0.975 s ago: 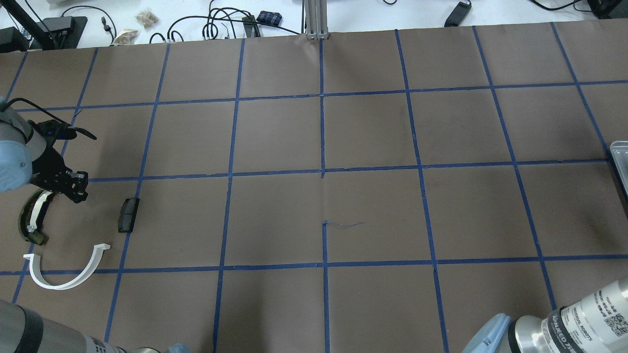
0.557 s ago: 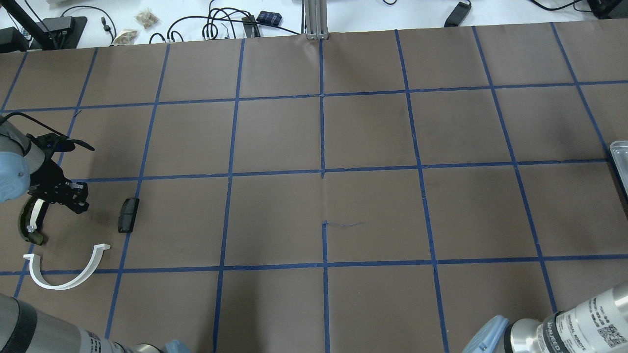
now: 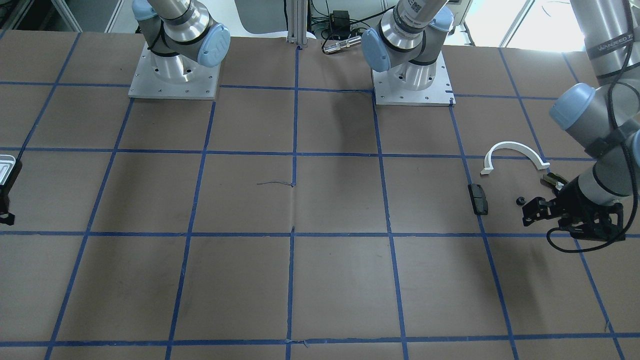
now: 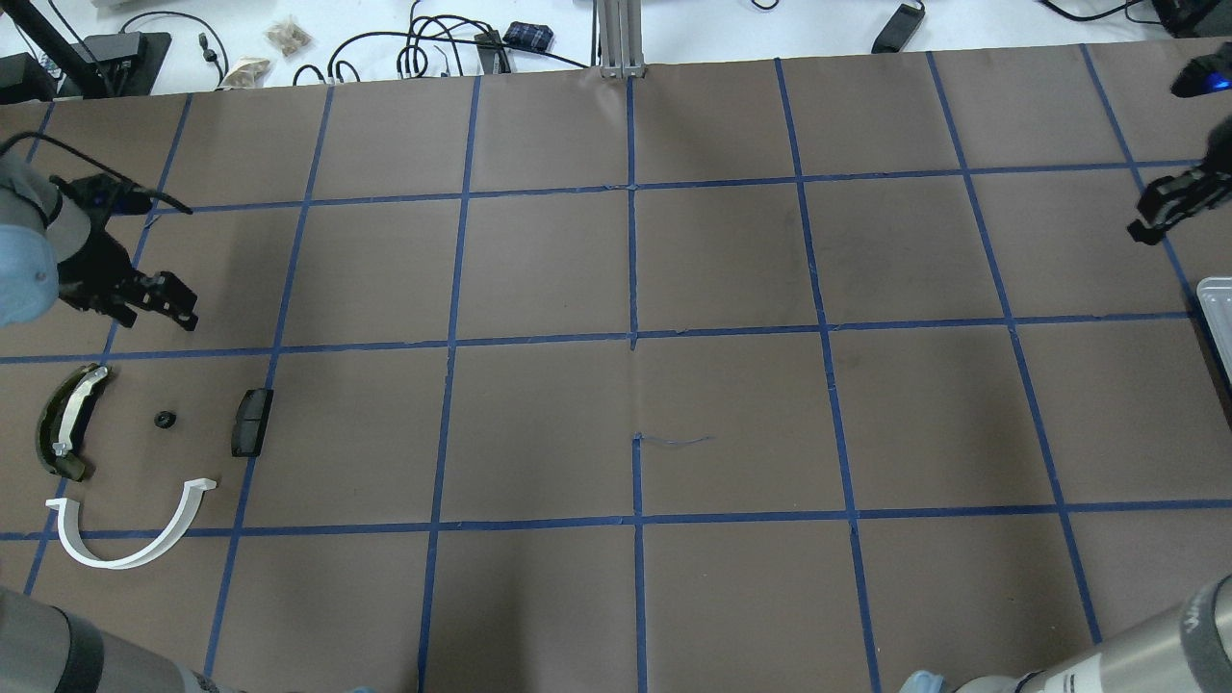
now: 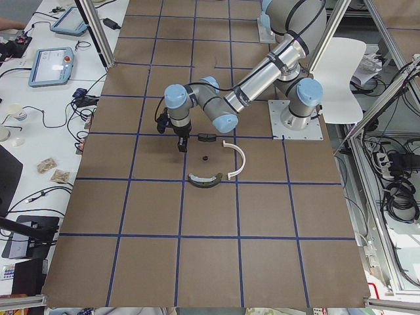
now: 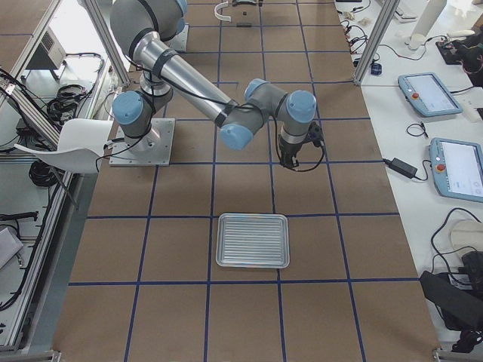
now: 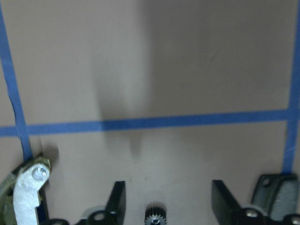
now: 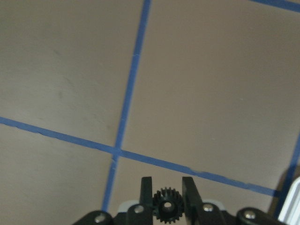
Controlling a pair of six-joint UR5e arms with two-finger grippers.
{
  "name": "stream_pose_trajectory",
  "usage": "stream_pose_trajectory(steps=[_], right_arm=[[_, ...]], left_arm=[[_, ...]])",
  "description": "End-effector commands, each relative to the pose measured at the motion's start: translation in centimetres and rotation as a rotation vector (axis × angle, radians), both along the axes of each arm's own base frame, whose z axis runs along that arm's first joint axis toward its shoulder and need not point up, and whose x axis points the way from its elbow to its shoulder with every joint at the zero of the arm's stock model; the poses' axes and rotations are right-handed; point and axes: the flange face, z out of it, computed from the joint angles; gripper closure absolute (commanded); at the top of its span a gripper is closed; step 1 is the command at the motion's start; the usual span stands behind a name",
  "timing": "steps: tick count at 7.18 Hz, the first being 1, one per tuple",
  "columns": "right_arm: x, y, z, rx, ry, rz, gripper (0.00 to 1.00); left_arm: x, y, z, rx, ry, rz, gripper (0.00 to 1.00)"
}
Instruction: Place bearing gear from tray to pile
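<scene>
— What do the right arm (image 3: 172, 20) and left arm (image 3: 600, 35) look like?
— 2 silver tubes, pale blue joint caps, grey screwed base plates (image 3: 145, 91) at top. Black lettering upper right; the black left gripper (image 3: 529, 210) has a looped cable (image 3: 549, 239).

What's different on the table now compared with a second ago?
The left gripper set down a small black gear between the olive curved piece and the black block, then drew away open. The right gripper came into the overhead view, shut on a second gear. The white half-ring stayed put.

Two gears (image 4: 165, 419) (black), one tray (image 6: 253, 217), three other pile parts (image 4: 252, 422).
</scene>
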Motion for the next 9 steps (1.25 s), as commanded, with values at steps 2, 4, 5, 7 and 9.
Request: stream_pose_trajectory(steps=[2,4,5,7,9], right_arm=[[23.3,-1.8,-0.6,0.054,-0.013,-0.111,0.83],[36.8,1.7,-3.3,0.112,-0.003,-0.213,0.83],[43.8,3.7,-6.1,0.074,-0.029,-0.228,0.83],[47.2,5.6,-11.5,0.065,-0.03,-0.223,0.8],[48.6,5.5,-12.7,0.075,-0.08,-0.21,0.78]], left_arm=[[-10.2,-4.5,3.0,-0.103,0.199,-0.089,0.08],[-21.8,-5.0,3.7,-0.083,0.222,-0.001,0.08],[-25.7,-4.6,3.2,-0.064,0.23,0.032,0.08],[-29.4,-3.3,2.1,-0.041,0.23,0.065,0.08],[-29.2,-2.7,0.8,-0.05,0.221,0.062,0.08]])
